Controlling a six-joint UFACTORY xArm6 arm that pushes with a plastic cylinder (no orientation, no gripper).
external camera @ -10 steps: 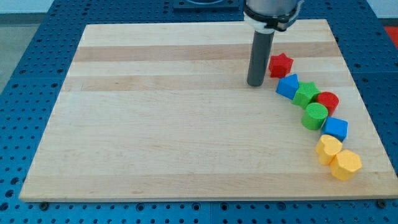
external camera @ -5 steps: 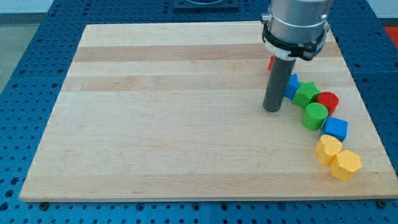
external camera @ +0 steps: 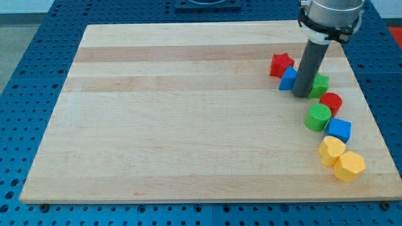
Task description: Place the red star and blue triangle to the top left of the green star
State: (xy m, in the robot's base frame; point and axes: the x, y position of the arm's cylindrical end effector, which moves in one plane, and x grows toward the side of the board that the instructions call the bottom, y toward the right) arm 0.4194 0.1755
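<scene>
The red star (external camera: pixel 281 64) lies near the board's upper right. The blue triangle (external camera: pixel 288 78) sits just below it, touching it. The green star (external camera: pixel 320 85) is to the right of the blue triangle, partly hidden by my rod. My tip (external camera: pixel 302 94) stands between the blue triangle and the green star, against both.
Below the green star a curved row runs down the view's right: a red cylinder (external camera: pixel 331 102), a green cylinder (external camera: pixel 318 117), a blue cube (external camera: pixel 340 130), a yellow heart (external camera: pixel 331 150) and a yellow hexagon (external camera: pixel 348 166). The wooden board's (external camera: pixel 188 125) right edge is close by.
My tip went down and right, then up and right into the gap between the blue triangle and the green star. The blue triangle shifted left and up, the green star right.
</scene>
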